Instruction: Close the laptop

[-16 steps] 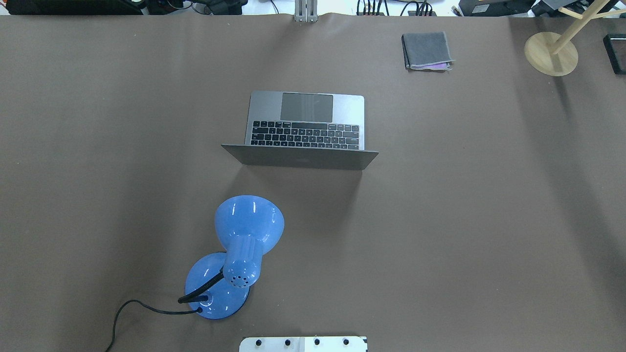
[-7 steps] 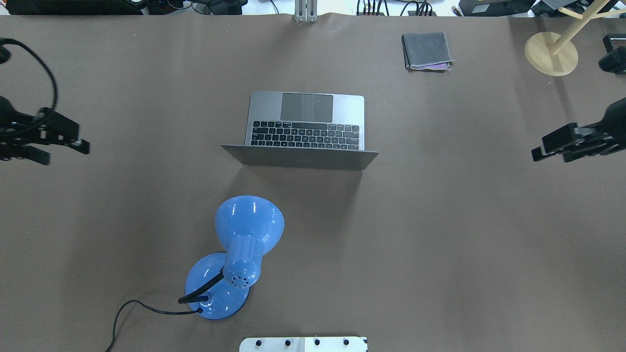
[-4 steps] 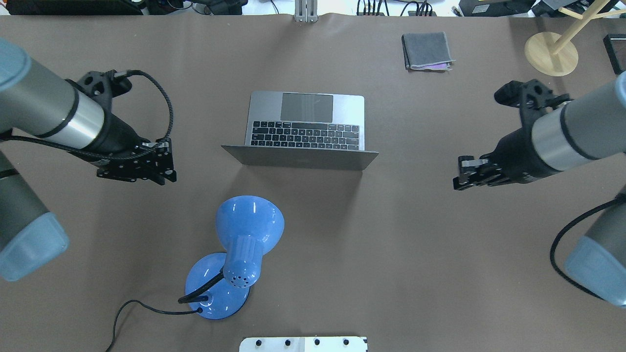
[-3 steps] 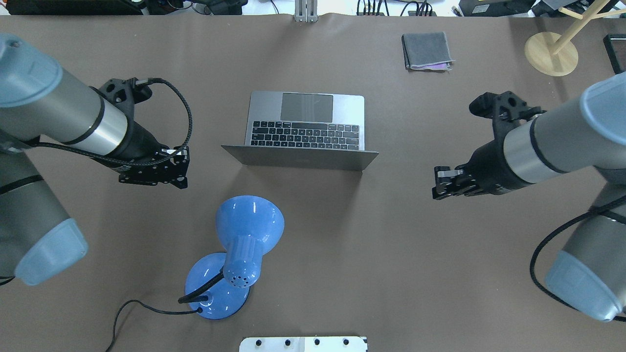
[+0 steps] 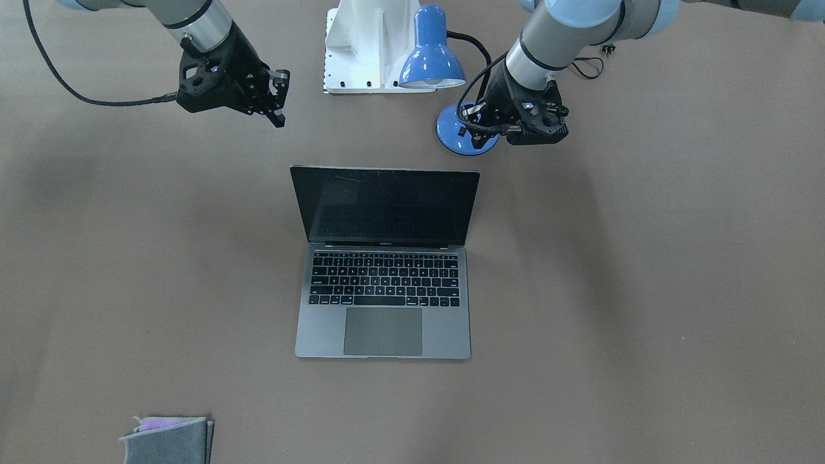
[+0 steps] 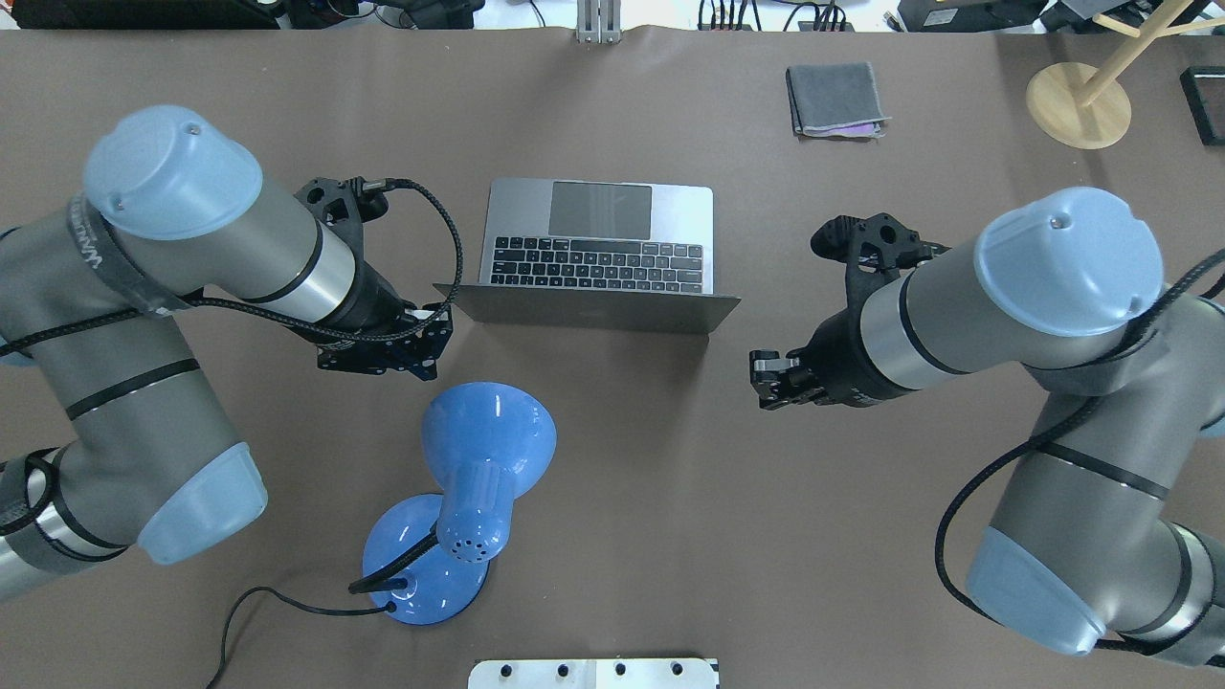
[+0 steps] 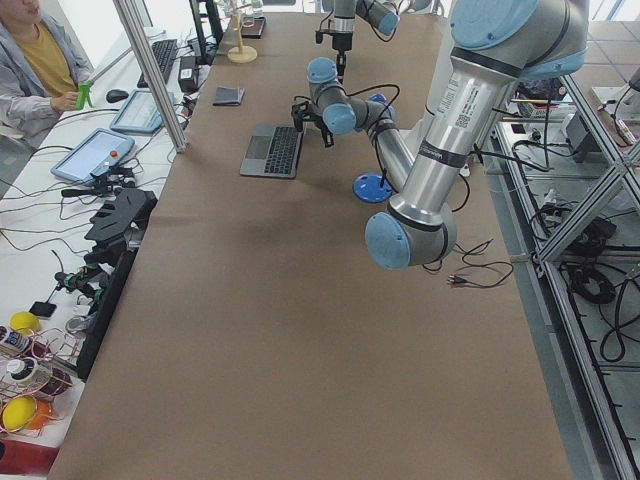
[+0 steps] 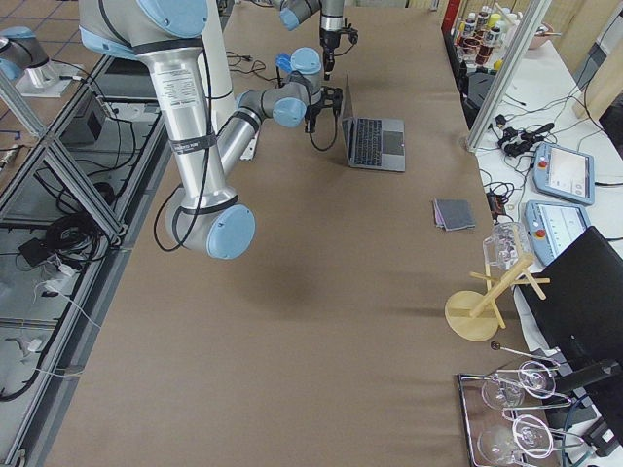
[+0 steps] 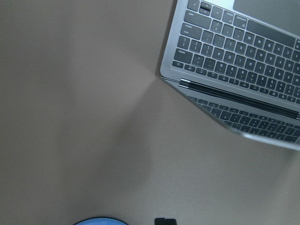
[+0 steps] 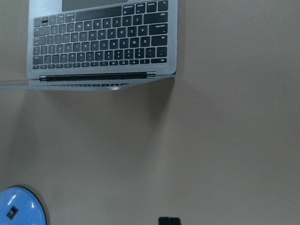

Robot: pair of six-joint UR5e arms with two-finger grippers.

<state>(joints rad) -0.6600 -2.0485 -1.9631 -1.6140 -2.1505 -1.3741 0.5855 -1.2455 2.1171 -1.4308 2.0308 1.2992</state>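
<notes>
The laptop (image 6: 598, 239) is space-grey and stands open in the middle of the table, with its lid (image 6: 589, 308) upright on the robot's side. Its black screen (image 5: 385, 206) faces away from the robot. My left gripper (image 6: 421, 349) hovers just left of the lid's left corner, apart from it. My right gripper (image 6: 766, 378) hovers a little right of the lid's right corner and nearer the robot. Both look shut and empty: each wrist view shows a single black tip at its bottom edge. The laptop also shows in the left wrist view (image 9: 234, 51) and the right wrist view (image 10: 101, 42).
A blue desk lamp (image 6: 483, 450) with a black cord stands close behind my left gripper, on the robot's side of the laptop. A folded grey cloth (image 6: 835, 99) and a wooden stand (image 6: 1079, 103) sit at the far right.
Both arms came into view from the sides and moved inward toward the laptop's lid corners. The laptop and lamp have not moved.
</notes>
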